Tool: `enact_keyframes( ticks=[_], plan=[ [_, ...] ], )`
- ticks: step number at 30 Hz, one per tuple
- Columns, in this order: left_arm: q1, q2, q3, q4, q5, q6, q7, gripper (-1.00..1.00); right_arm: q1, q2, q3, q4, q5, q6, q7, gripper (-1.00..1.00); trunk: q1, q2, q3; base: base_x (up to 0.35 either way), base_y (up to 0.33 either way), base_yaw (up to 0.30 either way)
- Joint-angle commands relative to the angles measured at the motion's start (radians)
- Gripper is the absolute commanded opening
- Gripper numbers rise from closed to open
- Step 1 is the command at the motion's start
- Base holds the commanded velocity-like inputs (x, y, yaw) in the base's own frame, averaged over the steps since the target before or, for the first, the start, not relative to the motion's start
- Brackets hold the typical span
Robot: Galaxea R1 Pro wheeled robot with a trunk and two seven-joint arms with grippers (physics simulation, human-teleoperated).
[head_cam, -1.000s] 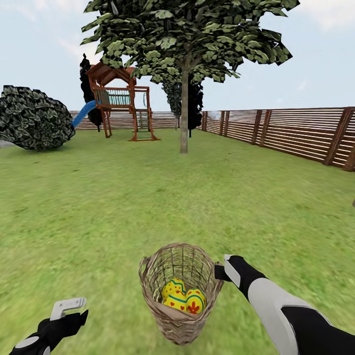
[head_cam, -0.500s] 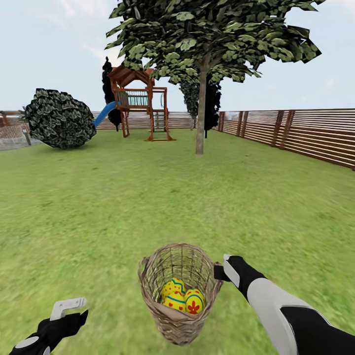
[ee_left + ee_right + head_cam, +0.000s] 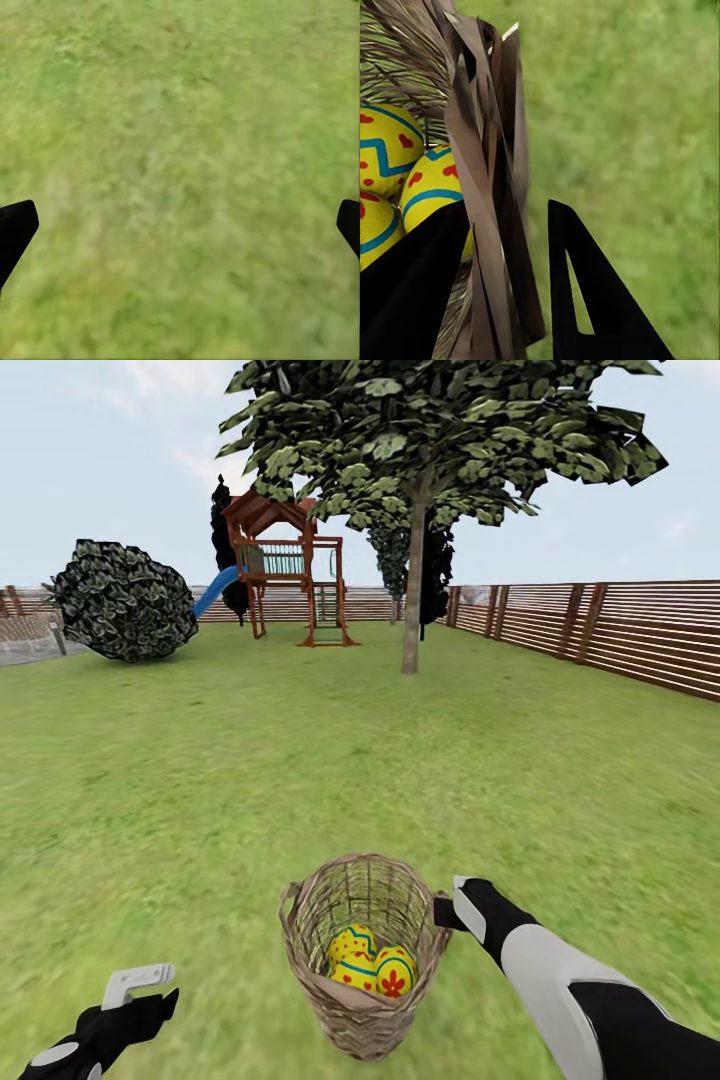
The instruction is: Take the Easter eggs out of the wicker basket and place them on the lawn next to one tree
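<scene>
The right gripper point(image 3: 447, 909) clamps the rim of the tan open-weave wicker basket point(image 3: 362, 1000), lifted over the mottled green lawn point(image 3: 300, 760), holding 3 yellow zigzag-banded Easter eggs point(image 3: 372, 962); the left gripper point(image 3: 137, 985) hangs spread wide, empty

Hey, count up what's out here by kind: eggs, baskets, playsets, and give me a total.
Eggs: 3, all in the basket
Baskets: 1, its rim pinched by the right end effector
Playsets: 1
Total: 5
</scene>
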Motion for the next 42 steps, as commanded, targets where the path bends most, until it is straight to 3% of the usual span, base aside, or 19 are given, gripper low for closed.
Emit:
enact_keyframes(
  ticks=[1,42],
  plan=[
    [0.0,0.0,0.001,-0.001,0.0,0.005,-0.004,1.0,-0.001,0.001,-0.009,-0.002,-0.017,0.002,-0.007,-1.0,0.001,0.0,-0.001,0.306,0.11,0.0],
    [0.0,0.0,-0.001,0.0,-0.005,0.005,-0.004,1.0,-0.001,0.002,-0.01,-0.002,-0.017,0.002,-0.007,-1.0,0.001,0.0,-0.001,0.307,0.11,0.0]
  ],
)
